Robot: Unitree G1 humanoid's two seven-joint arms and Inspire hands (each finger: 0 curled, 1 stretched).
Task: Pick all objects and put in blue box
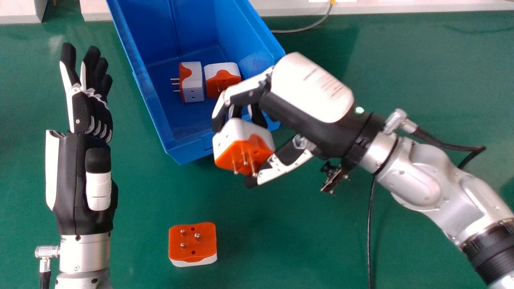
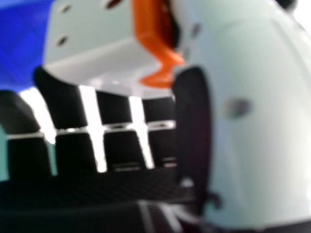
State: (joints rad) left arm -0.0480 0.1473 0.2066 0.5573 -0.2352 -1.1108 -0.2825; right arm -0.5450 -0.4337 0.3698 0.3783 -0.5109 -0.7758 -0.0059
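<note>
Carefully now: lift the plug adapter over the near wall, then let go low

Clearly the step in hand is a drop into the blue box (image 1: 192,150), and the right hand (image 1: 311,88) has the orange-and-white adapter (image 1: 235,132) clamped between its fingers and thumb. In the head view that adapter lies at the box's near right corner, its pins pointing away from the opening. How high it sits above the rim I cannot tell, so the sound course is to raise it first, then carry it forward and a little to the left, until pins, thumb and knuckles all clear the wall. Going straight across risks catching a pin or the thumb on the rim.

Inside, the upright adapter (image 1: 192,82) and its neighbour (image 1: 223,76) sit side by side towards the right wall. The bare floor nearer the front looks like the better landing place. Lower well in before the fingers part, and part them evenly, so the piece doesn't roll off the thumb.

The last adapter (image 1: 192,245) lies pins up on the green table (image 1: 281,241), nearer the robot, and should come next. The left hand (image 1: 72,180) rests at the view's left, fingers straight.
</note>
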